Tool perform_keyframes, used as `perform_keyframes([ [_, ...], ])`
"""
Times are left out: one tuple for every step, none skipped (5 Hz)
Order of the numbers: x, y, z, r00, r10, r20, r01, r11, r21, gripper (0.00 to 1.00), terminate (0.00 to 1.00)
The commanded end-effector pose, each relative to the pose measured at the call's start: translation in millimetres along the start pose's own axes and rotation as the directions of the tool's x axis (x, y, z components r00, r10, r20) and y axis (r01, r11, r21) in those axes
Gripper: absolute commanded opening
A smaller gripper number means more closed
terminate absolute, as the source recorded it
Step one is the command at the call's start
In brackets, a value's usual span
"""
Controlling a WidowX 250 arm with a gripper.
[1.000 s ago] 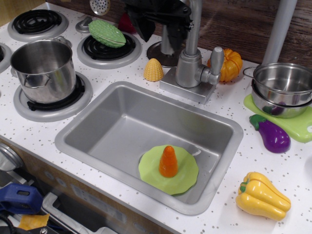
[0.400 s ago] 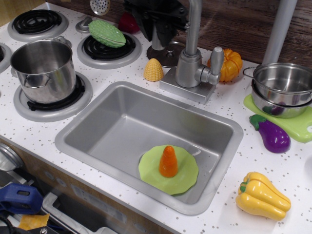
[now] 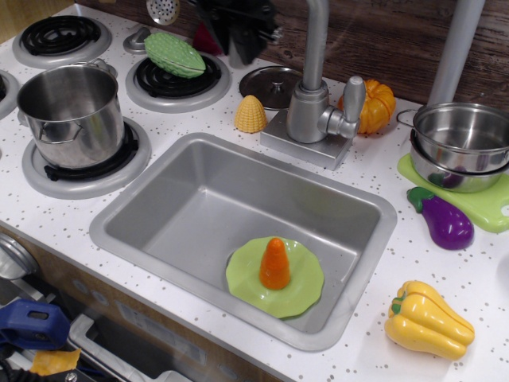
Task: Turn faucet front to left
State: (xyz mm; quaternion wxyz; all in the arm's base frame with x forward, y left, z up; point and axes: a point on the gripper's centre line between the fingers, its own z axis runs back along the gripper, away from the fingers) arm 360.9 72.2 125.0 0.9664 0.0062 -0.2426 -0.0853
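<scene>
A white speckled toy-kitchen counter (image 3: 199,115) runs in front of a dark wood-plank back wall, with stove rings at the left and a grey sink basin (image 3: 159,231) set in the middle. The faucet (image 3: 312,107) stands on its square base plate just behind the sink's back rim, its knobbed lever pointing right toward an orange toy pumpkin (image 3: 380,103). Its tube spout rises straight out of the top of the view, so which way the outlet now faces cannot be seen.

The gripper (image 3: 238,24) has shifted over the last second: it was right against the spout's left side, and now it sits further left, well apart from the tube's upright part, above the back burner area. A small steel lid (image 3: 270,85) that it was covering is now fully exposed on the counter beside a yellow corn piece (image 3: 250,114). Its fingers are dark, mostly cut off by the frame, and I cannot tell their spread; nothing appears held.

That shift suggests the sweep to the left is still under way and the arm is still swinging the spout, though the spout's heading is unconfirmed.
</scene>
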Motion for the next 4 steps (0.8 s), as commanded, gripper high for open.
perform_keyframes([
  [21.0, 27.2, -9.7, 0.991, -0.051, 0.120, 0.045, 0.998, 0.045, 0.00, 0.00],
  [26.2, 37.3, -25.9, 0.983, -0.076, 0.165, 0.064, 0.995, 0.078, 0.00, 0.00],
  [33.0, 39.4, -31.4, 0.980, -0.077, 0.181, 0.062, 0.994, 0.085, 0.00, 0.00],
  [36.0, 41.8, -35.5, 0.976, -0.096, 0.197, 0.080, 0.993, 0.089, 0.00, 1.00],
])
